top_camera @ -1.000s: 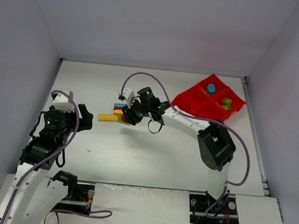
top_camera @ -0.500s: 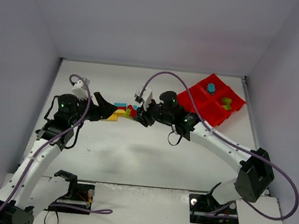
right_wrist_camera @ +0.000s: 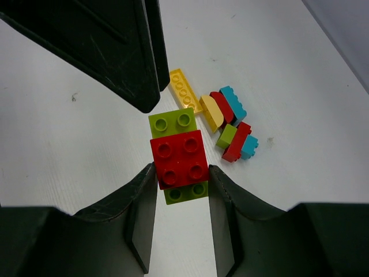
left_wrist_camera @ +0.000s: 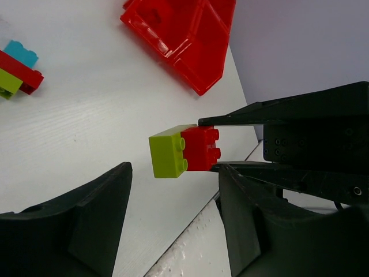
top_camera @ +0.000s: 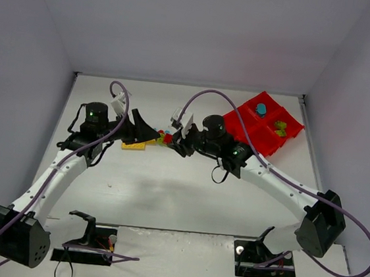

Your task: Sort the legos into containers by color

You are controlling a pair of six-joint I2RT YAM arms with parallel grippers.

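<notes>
My right claw (right_wrist_camera: 180, 172) is clamped on a red brick (right_wrist_camera: 180, 157), one finger against each side, parted only as wide as the brick. A lime brick (right_wrist_camera: 172, 122) is stuck beneath it and shows past two of its edges. The left wrist view adds the side profile: the red brick is pinched between the flat black fingers (left_wrist_camera: 288, 115) and the lime one juts free towards my left claw (left_wrist_camera: 173, 196). That claw is spread wide and holds nothing, its gap facing the lime brick. From the right wrist, one of its fingers (right_wrist_camera: 115, 52) ends just beside the lime brick, and I cannot tell whether they touch. Past the claws, the loose bricks (right_wrist_camera: 230, 124) lie bunched on the table (right_wrist_camera: 323, 86) in yellow, red, cyan and lime. Only the top view shows the tray's contents: the tray (top_camera: 238, 125) sits at the far right, well apart from both claws, with a cyan brick (top_camera: 261, 109) in one compartment and lime pieces (top_camera: 279, 127) in the next
</notes>
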